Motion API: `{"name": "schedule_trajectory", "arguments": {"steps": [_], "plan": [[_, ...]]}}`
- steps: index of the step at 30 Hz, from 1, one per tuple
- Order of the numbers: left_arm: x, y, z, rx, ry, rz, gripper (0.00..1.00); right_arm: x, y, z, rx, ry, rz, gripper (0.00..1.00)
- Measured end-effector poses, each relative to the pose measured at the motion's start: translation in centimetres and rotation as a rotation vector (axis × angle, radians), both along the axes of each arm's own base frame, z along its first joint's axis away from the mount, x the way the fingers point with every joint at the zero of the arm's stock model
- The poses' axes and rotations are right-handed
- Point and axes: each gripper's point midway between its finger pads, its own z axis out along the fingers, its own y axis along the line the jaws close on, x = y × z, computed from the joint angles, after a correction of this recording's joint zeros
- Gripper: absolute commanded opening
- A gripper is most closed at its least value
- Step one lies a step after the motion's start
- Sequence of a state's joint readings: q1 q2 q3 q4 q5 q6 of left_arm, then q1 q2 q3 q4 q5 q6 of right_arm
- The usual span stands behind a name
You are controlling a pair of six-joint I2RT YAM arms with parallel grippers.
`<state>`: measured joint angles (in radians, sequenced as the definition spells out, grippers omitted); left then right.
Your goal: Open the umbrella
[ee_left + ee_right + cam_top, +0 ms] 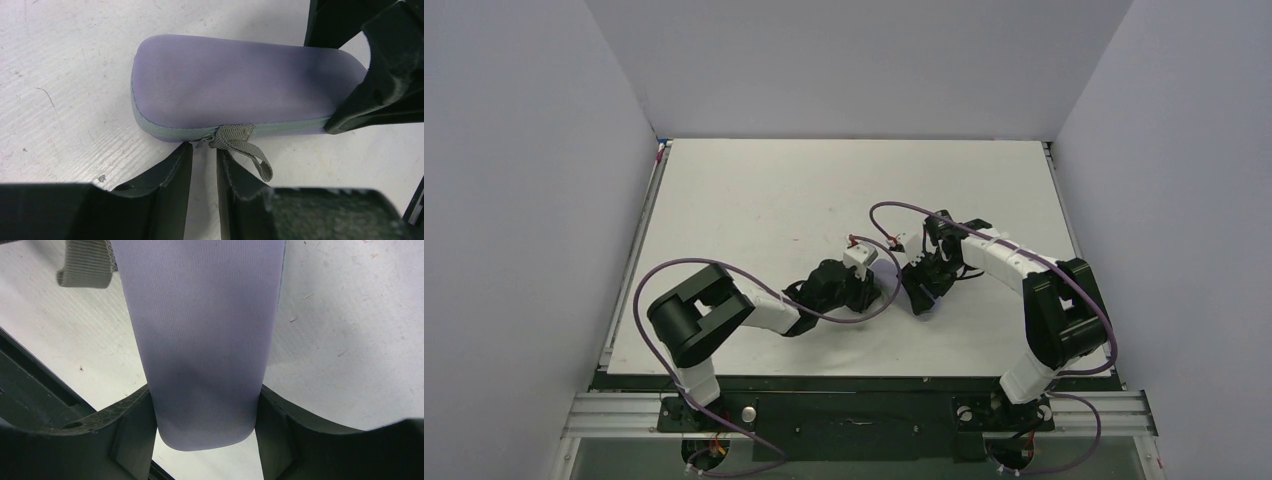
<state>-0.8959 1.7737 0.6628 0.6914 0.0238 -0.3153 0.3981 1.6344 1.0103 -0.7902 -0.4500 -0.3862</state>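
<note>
Umbrella case [240, 80] on table [60, 75] | right end effector [205, 410] clamps its end | left end effector [204, 150] narrow, beside zip tab [235, 135]

In the left wrist view we lose one end of the lavender case [240, 80] behind a finger [385, 85] of the right gripper [205, 412], which is itself cut by the top and right edges. The left gripper [204, 150] shows only its fingertips; the rest runs off the bottom edge. The grey strap [240, 142] covers the zip slider, and we cannot tell whether it touches the nearer finger. In the right wrist view the case runs past the top edge, the strap is clipped there too, and the finger bases drop below the frame. The case's inside is hidden in every view. From above, both grippers cover the case only in part, and their jaws are too small for us to read.
</note>
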Motion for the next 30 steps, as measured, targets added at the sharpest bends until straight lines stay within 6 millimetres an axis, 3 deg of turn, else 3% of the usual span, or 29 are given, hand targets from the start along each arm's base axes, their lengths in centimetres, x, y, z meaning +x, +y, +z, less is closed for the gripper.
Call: {"name": "schedule_trajectory", "arguments": {"steps": [6, 17, 26, 30], "plan": [[0.4, -0.1, -0.2, 0.002, 0.028, 0.04, 0.0, 0.0, 0.0, -0.1, -0.005, 0.007, -0.017, 0.12], [1.0, 0.2, -0.3, 0.0, 0.056, 0.087, 0.0, 0.1, -0.1, -0.1, -0.009, 0.017, -0.04, 0.08], [4.0, 3.2, 0.8, 0.008, 0.008, 0.187, 0.0, 0.2, -0.3, -0.1, -0.005, 0.007, -0.006, 0.07], [4.3, 3.6, 0.7, 0.021, -0.005, 0.194, 0.0, 0.2, -0.4, -0.1, -0.004, 0.003, 0.013, 0.06]]}}
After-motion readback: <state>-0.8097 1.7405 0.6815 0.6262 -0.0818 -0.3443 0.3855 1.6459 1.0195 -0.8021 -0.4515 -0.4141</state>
